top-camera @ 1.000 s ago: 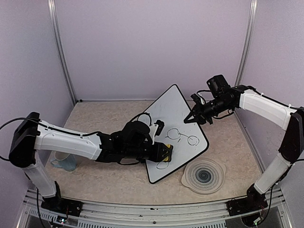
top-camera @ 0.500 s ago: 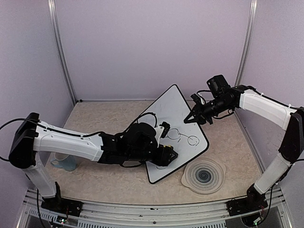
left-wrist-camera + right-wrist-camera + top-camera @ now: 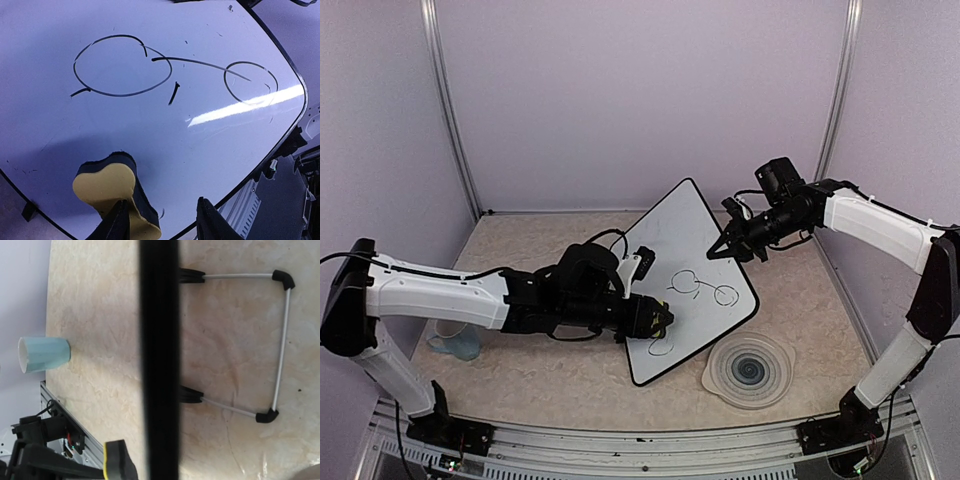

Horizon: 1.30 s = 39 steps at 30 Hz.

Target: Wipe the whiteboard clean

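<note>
The whiteboard (image 3: 692, 240) stands tilted on the table, with black marker loops (image 3: 688, 283) near its front right and a small loop (image 3: 662, 348) near its front corner. My left gripper (image 3: 660, 322) is partly open, closing on a yellow and black eraser sponge (image 3: 112, 187) that is against the board's lower part, left of the loops (image 3: 122, 65). My right gripper (image 3: 720, 250) is shut on the board's right edge. In the right wrist view the edge shows as a black band (image 3: 159, 360); my own fingers do not show apart from it.
A round grey ringed plate (image 3: 750, 370) lies front right of the board. A pale blue cup (image 3: 455, 340) stands upright at the left, also in the right wrist view (image 3: 42, 354). The board's wire stand (image 3: 280, 340) rests behind it. Metal rails run along the front.
My left gripper swept the sponge right along the board's lower part, then drew back left. The marker loops still show. The right arm has not moved.
</note>
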{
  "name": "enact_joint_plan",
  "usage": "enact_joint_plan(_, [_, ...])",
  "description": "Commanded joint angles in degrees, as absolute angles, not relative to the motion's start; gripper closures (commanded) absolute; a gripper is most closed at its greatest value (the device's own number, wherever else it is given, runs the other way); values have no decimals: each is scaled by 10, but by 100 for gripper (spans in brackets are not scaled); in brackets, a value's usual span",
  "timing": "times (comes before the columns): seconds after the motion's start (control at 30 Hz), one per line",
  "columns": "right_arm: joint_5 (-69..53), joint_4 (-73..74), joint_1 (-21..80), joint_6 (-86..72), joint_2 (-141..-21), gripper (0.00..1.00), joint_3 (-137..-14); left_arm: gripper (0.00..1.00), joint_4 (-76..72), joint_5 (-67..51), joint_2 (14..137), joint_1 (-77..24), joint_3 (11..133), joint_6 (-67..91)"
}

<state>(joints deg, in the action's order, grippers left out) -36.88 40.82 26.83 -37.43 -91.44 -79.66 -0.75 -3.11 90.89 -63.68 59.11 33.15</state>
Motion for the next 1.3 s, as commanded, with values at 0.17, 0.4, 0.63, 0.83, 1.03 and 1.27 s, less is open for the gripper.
enact_joint_plan(0.17, [-384, 349, 273, -374, -932, 100, -801, 72, -33, -84, 954, -641, 584, 330])
enact_joint_plan(0.4, [-383, 348, 273, -375, -929, 100, -799, 80, -45, -75, 992, -646, 573, 358])
enact_joint_plan(0.63, [-382, 349, 273, -374, -926, 100, -799, 52, -96, -126, 951, -638, 531, 357])
enact_joint_plan(0.83, [-382, 349, 273, -373, -925, 100, -796, 43, -103, -153, 919, -624, 516, 368])
enact_joint_plan(1.03, [-381, 348, 272, -373, -926, 100, -797, 47, -80, -158, 913, -610, 508, 375])
enact_joint_plan(1.27, [-384, 347, 272, -374, -928, 100, -797, 70, -64, -145, 943, -606, 526, 386])
